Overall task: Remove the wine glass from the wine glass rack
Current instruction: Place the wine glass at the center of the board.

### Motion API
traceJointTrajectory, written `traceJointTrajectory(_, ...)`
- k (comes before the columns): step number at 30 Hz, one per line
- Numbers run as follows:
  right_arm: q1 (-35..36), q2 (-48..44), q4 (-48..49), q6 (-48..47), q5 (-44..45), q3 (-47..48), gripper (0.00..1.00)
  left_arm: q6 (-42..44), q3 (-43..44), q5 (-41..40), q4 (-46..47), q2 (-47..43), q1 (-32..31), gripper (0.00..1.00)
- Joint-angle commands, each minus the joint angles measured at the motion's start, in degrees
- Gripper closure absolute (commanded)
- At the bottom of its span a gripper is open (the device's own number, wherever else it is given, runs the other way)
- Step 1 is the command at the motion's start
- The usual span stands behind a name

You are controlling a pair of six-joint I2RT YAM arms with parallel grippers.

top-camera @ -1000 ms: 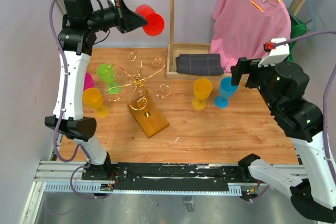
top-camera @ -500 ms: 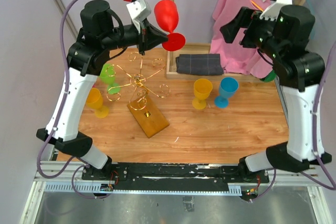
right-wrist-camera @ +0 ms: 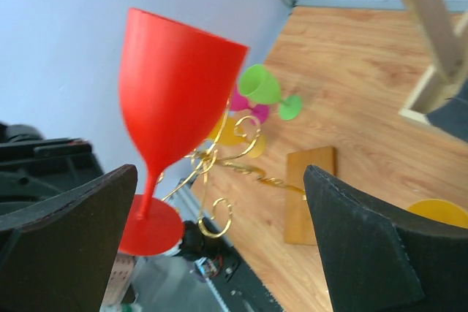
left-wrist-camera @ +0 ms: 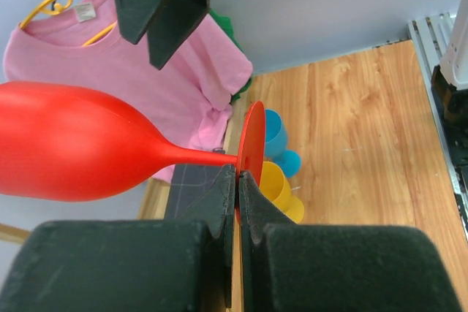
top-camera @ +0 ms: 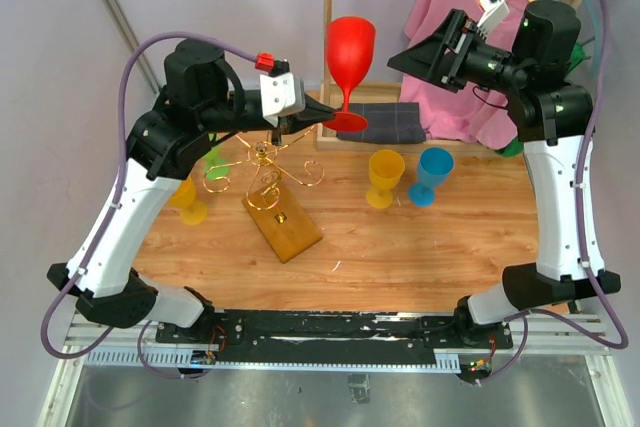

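A red wine glass (top-camera: 350,47) stands upright in the air, above and behind the gold wire rack (top-camera: 262,157) on its wooden base (top-camera: 283,222). My left gripper (top-camera: 325,119) is shut on the edge of the glass's round foot (left-wrist-camera: 252,140), with the bowl (left-wrist-camera: 73,151) free. My right gripper (top-camera: 405,59) is open and empty, held high just right of the bowl without touching it. In the right wrist view the glass (right-wrist-camera: 172,100) is ahead of the gripper (right-wrist-camera: 219,173), offset toward the left finger (right-wrist-camera: 66,239), with the rack (right-wrist-camera: 219,213) below it.
A green glass (top-camera: 212,159) and a yellow glass (top-camera: 185,197) are at the rack's left. Another yellow glass (top-camera: 385,175) and a blue glass (top-camera: 432,175) stand to the right. A dark folded cloth (top-camera: 385,122) lies in a wooden frame, and a pink shirt (top-camera: 480,37) hangs behind.
My left arm has swung the red glass from the back left to above the middle and turned it upright. My right arm has risen and brought its open gripper beside the bowl.
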Motion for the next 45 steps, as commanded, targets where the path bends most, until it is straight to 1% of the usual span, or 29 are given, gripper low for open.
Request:
traceJointTrajectory(1, -0.79, -4.22, 14.82, 7.98, -12.13, -7.69, 0.02, 4.83, -0.7, 1.64, 1.1, -0.46, -2.16, 1.0)
traceJointTrajectory(4, -0.75, -6.55, 23.59, 12.29, -13.65, -14.08, 0.01, 5.1, -0.52, 0.98, 1.1, -0.05, -3.34, 1.0)
traceJointTrajectory(9, -0.66, -7.63, 28.64, 12.76, -13.78, -17.97, 0.02, 4.79, 0.07, 0.43, 1.1, 0.71, -4.79, 1.0)
traceJointTrajectory(16, 0.07, -5.58, 33.48, 15.61, -12.95, -16.88, 0.02, 4.5, -0.46, -0.52, 1.09, 0.83, -7.05, 1.0)
traceJointTrajectory(20, 2.06, -4.12, 35.44, 16.89, -12.58, -17.08, 0.02, 4.51, -0.47, -1.09, 1.07, 1.08, -8.09, 1.0)
traceJointTrajectory(27, 4.75, -4.21, 37.45, 17.73, -11.76, -21.16, 0.01, 5.09, -0.97, -1.75, 1.1, 0.62, -9.13, 1.0)
traceJointTrajectory(33, 7.12, -3.83, 38.5, 18.16, -10.8, -21.73, 0.02, 5.73, -2.26, -2.05, 1.05, -0.13, -10.17, 1.0)
traceJointTrajectory(39, 7.63, -4.59, 43.53, 21.7, -10.58, -24.6, 0.0, 6.6, -4.11, -2.7, 1.11, -0.79, -10.93, 1.0)
traceJointTrajectory(40, 7.64, -4.79, 43.69, 21.69, -10.47, -24.85, 0.03, 6.74, -4.44, -2.81, 1.09, -0.88, -11.08, 1.0)
traceJointTrajectory(43, 7.63, -5.48, 43.72, 21.9, -10.05, -25.52, 0.17, 6.89, -4.75, -3.53, 1.11, -1.07, -11.25, 1.0)
traceJointTrajectory(45, 7.59, -6.04, 43.95, 22.12, -9.57, -26.11, 0.23, 7.09, -4.86, -4.11, 1.11, -1.35, -11.43, 1.0)
